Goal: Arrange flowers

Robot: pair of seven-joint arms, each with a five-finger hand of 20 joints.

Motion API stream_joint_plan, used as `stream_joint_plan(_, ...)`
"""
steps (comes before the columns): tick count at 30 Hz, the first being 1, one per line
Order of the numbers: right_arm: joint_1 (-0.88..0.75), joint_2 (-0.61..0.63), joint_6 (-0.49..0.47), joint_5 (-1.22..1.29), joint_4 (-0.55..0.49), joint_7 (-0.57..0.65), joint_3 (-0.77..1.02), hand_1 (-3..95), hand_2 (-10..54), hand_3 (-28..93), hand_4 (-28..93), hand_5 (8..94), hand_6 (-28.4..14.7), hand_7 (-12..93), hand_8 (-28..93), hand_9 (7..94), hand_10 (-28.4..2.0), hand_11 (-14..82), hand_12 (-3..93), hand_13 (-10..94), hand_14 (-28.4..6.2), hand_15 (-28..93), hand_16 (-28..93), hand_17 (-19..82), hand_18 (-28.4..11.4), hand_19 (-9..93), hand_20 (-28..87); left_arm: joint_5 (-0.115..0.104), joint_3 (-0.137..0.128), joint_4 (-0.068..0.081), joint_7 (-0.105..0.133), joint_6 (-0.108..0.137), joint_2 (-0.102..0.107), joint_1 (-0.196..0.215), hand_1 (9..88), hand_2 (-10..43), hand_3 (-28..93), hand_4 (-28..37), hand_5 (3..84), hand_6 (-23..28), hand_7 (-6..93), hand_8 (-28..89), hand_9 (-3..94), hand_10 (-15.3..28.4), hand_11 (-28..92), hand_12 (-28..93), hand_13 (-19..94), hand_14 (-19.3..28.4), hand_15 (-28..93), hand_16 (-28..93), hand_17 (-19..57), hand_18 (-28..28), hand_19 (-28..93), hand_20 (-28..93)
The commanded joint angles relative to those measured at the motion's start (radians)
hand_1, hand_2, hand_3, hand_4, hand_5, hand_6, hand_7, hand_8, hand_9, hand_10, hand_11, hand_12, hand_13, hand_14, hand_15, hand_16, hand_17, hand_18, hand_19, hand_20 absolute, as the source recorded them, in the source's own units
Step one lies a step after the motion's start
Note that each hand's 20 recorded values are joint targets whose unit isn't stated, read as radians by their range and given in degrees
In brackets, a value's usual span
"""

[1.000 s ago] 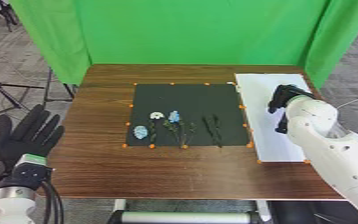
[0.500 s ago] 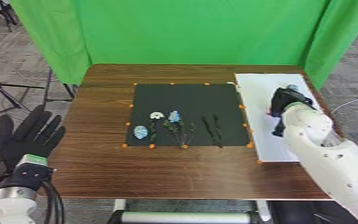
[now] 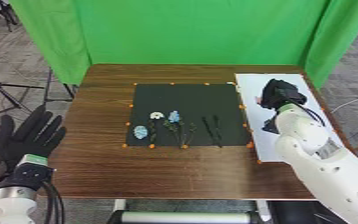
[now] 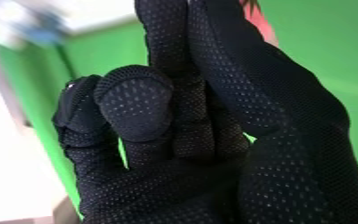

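Observation:
In the head view, my right hand [image 3: 282,94] is over the white board on the table's right side, with a small bit of pink flower [image 3: 258,100] at its left edge. In the right wrist view, my right hand [image 4: 193,180] has curled fingers, and the pink flower [image 4: 261,24] shows beside the long finger and thumb, mostly hidden behind them. On the black mat [image 3: 180,95] lie a white flower [image 3: 156,115], a blue flower [image 3: 175,116], a light-blue bloom [image 3: 141,132] and dark green stems [image 3: 213,131]. My left hand [image 3: 26,137] rests open off the table's left side.
The white board [image 3: 254,85] runs along the brown table's [image 3: 158,172] right side. Small orange markers line the mat and board. A green curtain [image 3: 198,32] hangs behind the table, and a black stand is at the far left.
My right hand has turned and shifted slightly left over the white board, and the pink bit has moved farther back with it. A greyish thing seen beyond the hand is now covered. My left hand stays put.

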Motion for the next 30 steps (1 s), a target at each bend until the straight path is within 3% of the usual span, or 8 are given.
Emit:
stream_joint_plan(1, 0.082, -0.090, -0.024, -0.017, -0.063, -0.075, -0.116, 61.6, -9.5, 70, -28, 77.9, 0.8, 36, 9, 91.8, -7.6, 11.9, 44.9, 78, -7.7, 67, 33, 39, -24.0, 86, 40, 0.008, -0.006, 0.000, -0.018, -0.005, 0.001, -0.004, 25.9, 12.1, 69, -28.3, 39.7, 6.8, 13.6, -9, 31.0, 13.3, 22, 8, 21, 13.8, 36, -9, -5.5, 12.4, 29, 9)
stream_joint_plan(11, 0.147, -0.189, -0.081, -0.066, -0.051, -0.092, -0.272, 61.4, -9.5, 70, -28, 77.0, 0.1, 37, 10, 90.8, -8.1, 12.2, 44.8, 77, -7.7, 67, 34, 38, -24.2, 86, 40, 0.016, 0.010, 0.010, -0.025, -0.012, 0.005, -0.028, 25.9, 12.1, 69, -28.3, 39.6, 6.7, 13.8, -9, 31.0, 13.4, 22, 8, 21, 13.8, 36, -9, -5.5, 12.4, 29, 9)
stream_joint_plan(14, 0.159, -0.204, -0.094, -0.063, -0.035, -0.090, -0.291, 61.5, -9.5, 70, -28, 76.9, 0.0, 37, 10, 90.5, -8.3, 12.2, 44.8, 77, -7.6, 67, 34, 39, -24.3, 86, 40, 0.038, 0.021, 0.020, -0.041, -0.030, 0.004, -0.043, 26.0, 12.2, 69, -28.3, 39.6, 6.7, 13.5, -9, 31.0, 13.3, 22, 8, 21, 13.1, 35, -9, -5.5, 12.4, 29, 9)
stream_joint_plan(21, 0.169, -0.218, -0.111, -0.086, 0.009, -0.089, -0.328, 61.7, -9.5, 70, -28, 76.9, -0.1, 37, 9, 90.4, -8.4, 12.4, 44.4, 77, -7.5, 66, 36, 38, -24.4, 86, 39, 0.034, 0.014, 0.014, -0.036, -0.024, 0.007, -0.034, 26.0, 12.4, 69, -28.3, 39.5, 6.6, 13.4, -9, 31.0, 12.8, 22, 8, 22, 12.1, 33, -9, -5.5, 12.3, 28, 9)
stream_joint_plan(30, 0.145, -0.244, -0.118, -0.123, 0.020, -0.093, -0.332, 61.7, -9.5, 70, -28, 74.6, -0.3, 36, 7, 88.6, -8.4, 11.5, 42.9, 76, -7.1, 64, 40, 38, -24.4, 86, 39, 0.034, 0.042, 0.026, -0.046, -0.026, 0.015, -0.081, 26.0, 12.4, 69, -28.3, 39.4, 6.4, 13.5, -9, 31.0, 12.7, 22, 8, 22, 11.9, 32, -9, -5.5, 12.3, 29, 9)
